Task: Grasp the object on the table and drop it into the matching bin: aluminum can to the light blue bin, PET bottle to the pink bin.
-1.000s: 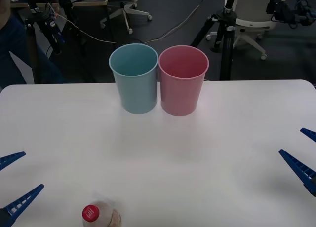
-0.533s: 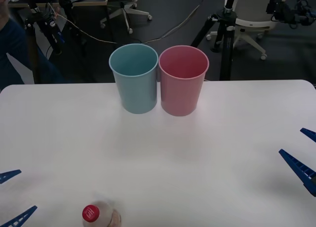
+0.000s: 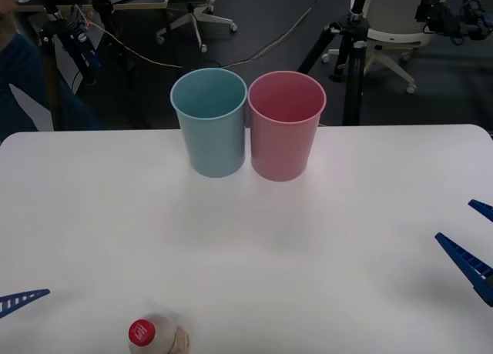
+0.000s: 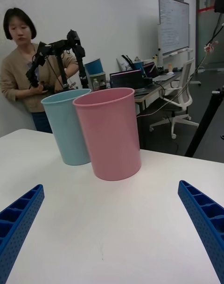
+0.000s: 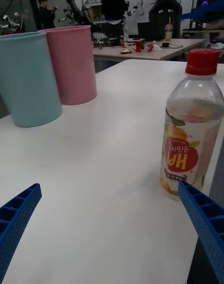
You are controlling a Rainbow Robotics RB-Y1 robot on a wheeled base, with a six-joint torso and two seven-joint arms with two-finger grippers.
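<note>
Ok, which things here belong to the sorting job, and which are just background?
Job: bottle, pink bin, blue bin, table, left end effector open near the bottle, right end effector open, waiting.
Background: tripod, office chairs.

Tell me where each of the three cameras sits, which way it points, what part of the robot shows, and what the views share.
Front view: above the arms, looking down at the table; left gripper and right gripper at the edges.
Right wrist view: low over the table, facing the pink bin and light blue bin; its open blue fingers.
Left wrist view: low, facing the PET bottle; open fingers too.
Shared: both bins.
</note>
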